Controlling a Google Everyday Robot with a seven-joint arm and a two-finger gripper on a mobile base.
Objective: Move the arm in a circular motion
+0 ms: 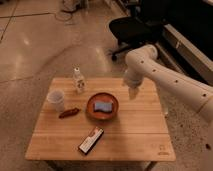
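Note:
The arm (170, 82) is white, made of thick rounded segments with small dark dots, and comes in from the right edge. It bends at a bulbous joint (140, 59) above the table's far right part and points down. At its narrow tip, the gripper (133, 93) hangs just above the wooden table (125, 135), to the right of the plate. It holds nothing that I can see.
On the table stand a small bottle (78, 80), a white cup (56, 100), a red item (69, 113), an orange plate (103, 106) holding a blue sponge, and a black-and-white packet (91, 140). A black office chair (132, 27) stands behind the table.

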